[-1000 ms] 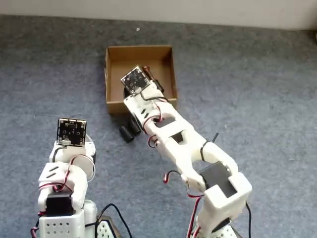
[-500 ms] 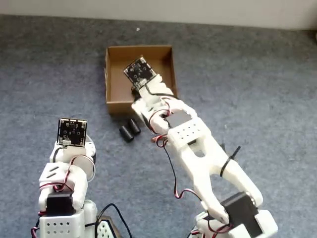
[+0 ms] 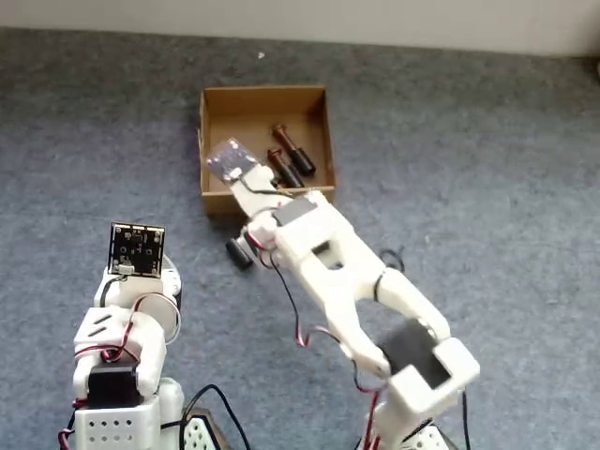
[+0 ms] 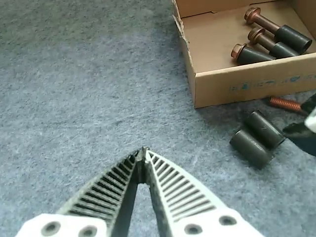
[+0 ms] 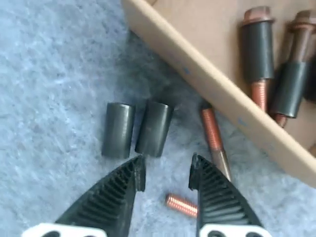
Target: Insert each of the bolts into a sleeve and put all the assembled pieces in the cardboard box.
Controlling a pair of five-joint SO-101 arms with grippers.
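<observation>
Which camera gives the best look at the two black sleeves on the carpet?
The right wrist view: both sleeves lie side by side, just ahead of the right hand. The left wrist view shows them farther off beside the cardboard box. In the high view an arm covers most of them.

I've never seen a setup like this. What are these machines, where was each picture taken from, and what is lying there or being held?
These are two small robot arms, each ending in a two-fingered gripper. One picture looks down from a fixed camera. The other two come from a camera on each arm's wrist. On the grey carpet sits a cardboard box holding three assembled pieces, each a bolt pushed into a black sleeve. Just outside the box lie two empty sleeves and two loose bolts. The right gripper hangs open above these. The left gripper is shut, farther from the box. Neither holds anything.
</observation>
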